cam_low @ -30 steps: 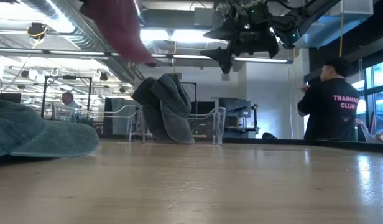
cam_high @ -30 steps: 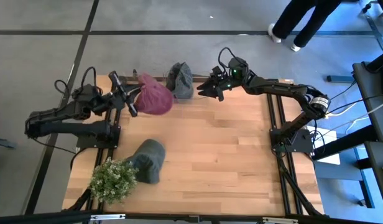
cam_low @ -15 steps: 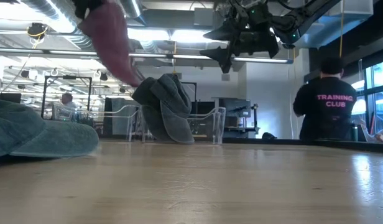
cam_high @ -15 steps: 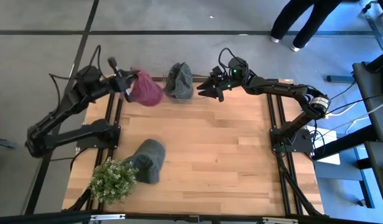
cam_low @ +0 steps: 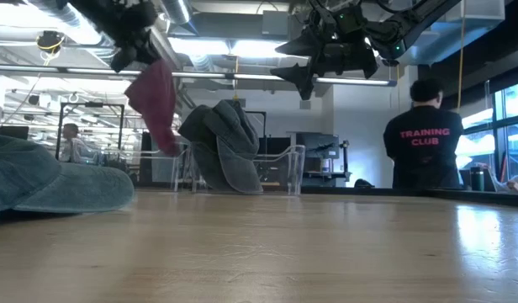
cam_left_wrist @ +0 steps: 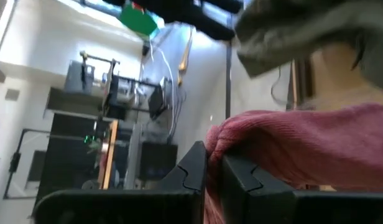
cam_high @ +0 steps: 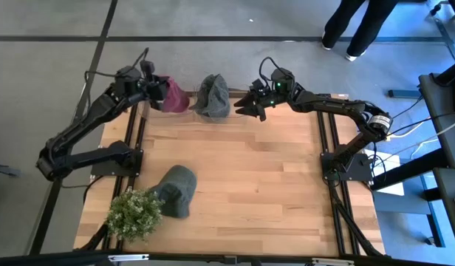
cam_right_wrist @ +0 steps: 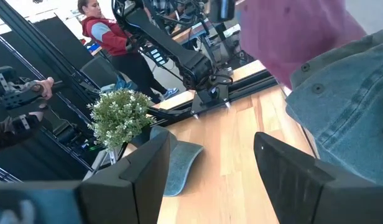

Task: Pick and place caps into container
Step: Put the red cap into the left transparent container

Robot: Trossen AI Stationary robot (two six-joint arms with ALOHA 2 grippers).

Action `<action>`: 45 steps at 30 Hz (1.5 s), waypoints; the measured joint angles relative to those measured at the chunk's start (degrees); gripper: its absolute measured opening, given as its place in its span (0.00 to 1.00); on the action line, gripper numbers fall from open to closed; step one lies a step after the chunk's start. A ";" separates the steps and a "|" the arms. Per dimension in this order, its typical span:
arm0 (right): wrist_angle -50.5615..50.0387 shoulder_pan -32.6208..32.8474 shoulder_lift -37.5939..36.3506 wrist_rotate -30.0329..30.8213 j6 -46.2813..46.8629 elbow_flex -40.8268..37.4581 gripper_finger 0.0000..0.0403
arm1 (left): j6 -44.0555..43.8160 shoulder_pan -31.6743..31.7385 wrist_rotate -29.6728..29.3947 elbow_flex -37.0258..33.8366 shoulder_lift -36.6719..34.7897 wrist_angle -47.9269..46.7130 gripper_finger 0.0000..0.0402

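My left gripper [cam_high: 150,85] is shut on the maroon cap [cam_high: 173,97], high over the table's far left corner, just left of the container. In the low view the maroon cap [cam_low: 158,105] hangs in the air. The clear container [cam_low: 288,168] stands at the far edge with grey-green cap fabric [cam_high: 213,95] heaped in it and rising above its walls. Another grey-green cap [cam_high: 176,190] lies on the table at the near left. My right gripper [cam_high: 247,108] is open and empty, raised just right of the container. My left gripper pinches a bunched edge of the maroon cap [cam_left_wrist: 224,138] between its two shut fingers [cam_left_wrist: 194,168]. The cap hangs below the gripper [cam_low: 129,42], lifted clear of the table, slack.
A bushy green plant [cam_high: 133,214] stands at the near left corner beside the lying cap. Bare wood [cam_high: 264,185] spreads over the table's middle and right. A person [cam_low: 423,139] stands beyond the far edge; others show in the right wrist view [cam_right_wrist: 101,28].
My left gripper has gone toward the table's far edge and toward the container, carrying the maroon cap clear of the table. The cap now hangs close beside the container's left side. My right gripper has kept still.
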 joint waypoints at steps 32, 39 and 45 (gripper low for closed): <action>-0.34 0.02 0.02 -0.01 -3.13 0.00 0.58 | 30.32 -13.14 -19.29 0.02 9.59 -4.59 0.05; -0.67 0.04 0.02 -2.21 -3.12 0.00 0.58 | 37.47 -9.61 -23.68 2.04 15.18 -18.91 0.05; -0.76 0.04 0.02 -3.10 -3.14 0.00 0.58 | 46.01 -4.82 -34.68 2.12 18.16 -23.16 0.05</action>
